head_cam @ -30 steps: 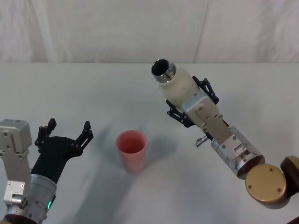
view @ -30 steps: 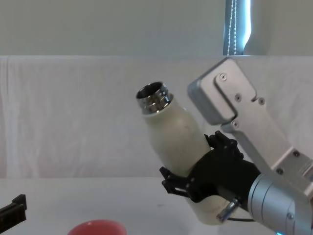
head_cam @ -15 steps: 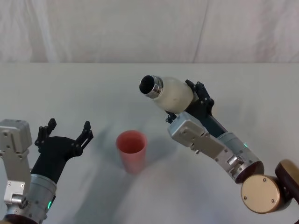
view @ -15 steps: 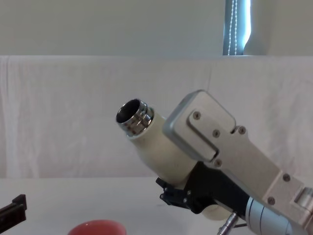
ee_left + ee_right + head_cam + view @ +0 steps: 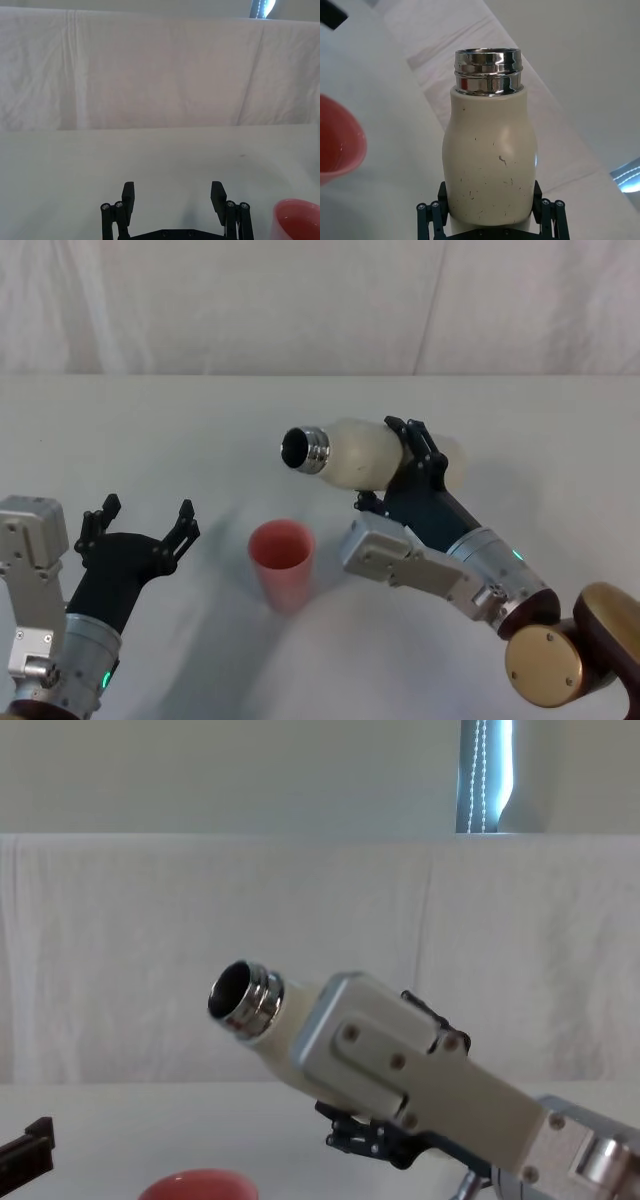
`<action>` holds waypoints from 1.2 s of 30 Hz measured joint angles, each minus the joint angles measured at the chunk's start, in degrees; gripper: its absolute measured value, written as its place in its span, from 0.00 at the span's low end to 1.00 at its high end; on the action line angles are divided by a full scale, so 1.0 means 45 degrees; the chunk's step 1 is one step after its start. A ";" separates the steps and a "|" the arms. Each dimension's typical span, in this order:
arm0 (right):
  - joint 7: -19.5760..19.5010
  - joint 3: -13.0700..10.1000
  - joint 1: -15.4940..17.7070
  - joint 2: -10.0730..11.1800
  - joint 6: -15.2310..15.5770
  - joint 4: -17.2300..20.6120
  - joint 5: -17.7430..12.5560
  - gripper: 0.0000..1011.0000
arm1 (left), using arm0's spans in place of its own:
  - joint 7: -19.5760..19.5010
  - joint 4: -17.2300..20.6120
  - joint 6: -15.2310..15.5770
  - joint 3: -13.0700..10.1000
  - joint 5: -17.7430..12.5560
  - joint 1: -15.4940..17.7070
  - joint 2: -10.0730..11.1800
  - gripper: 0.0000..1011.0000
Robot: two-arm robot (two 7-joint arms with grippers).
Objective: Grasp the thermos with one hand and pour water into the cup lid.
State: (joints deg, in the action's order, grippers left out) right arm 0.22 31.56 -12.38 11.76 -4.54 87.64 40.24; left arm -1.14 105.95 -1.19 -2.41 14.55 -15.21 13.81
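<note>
right gripper (image 5: 415,462): you're gripping the thermos (image 5: 365,453), fingers clamped around its lower body.
thermos axis: slanting upward, mouth (image 5: 298,449) pointing toward your left, above and just beyond the cup lid (image 5: 282,562).
cup lid: standing mid-tabletop (image 5: 180,430), open room all round.
left gripper (image 5: 140,524): idling near the front-left edge, fingers spread wide.

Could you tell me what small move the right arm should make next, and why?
Probably tip further: the right gripper holds the thermos tilted, its open neck raised beside and above the cup lid, with no water visibly leaving it.
</note>
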 joint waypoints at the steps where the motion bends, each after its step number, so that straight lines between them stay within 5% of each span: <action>1: -0.0031 0.0037 -0.0018 0.0021 0.0024 -0.0013 0.0111 0.95 | 0.0000 0.0000 0.0000 0.0000 0.0000 0.0000 0.0000 0.99; 25: -0.1267 0.1179 -0.0517 0.0620 0.0836 -0.0589 0.3183 0.95 | 0.0000 0.0000 0.0000 0.0000 0.0000 0.0000 0.0000 0.99; 36: -0.1380 0.1418 -0.0625 0.0809 0.0964 -0.0654 0.3651 0.95 | 0.0000 0.0000 0.0000 -0.0001 0.0000 0.0000 0.0000 0.99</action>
State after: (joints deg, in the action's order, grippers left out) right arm -5.99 37.94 -15.19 15.40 -0.20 84.70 56.67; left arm -1.14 105.95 -1.19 -2.42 14.54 -15.21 13.81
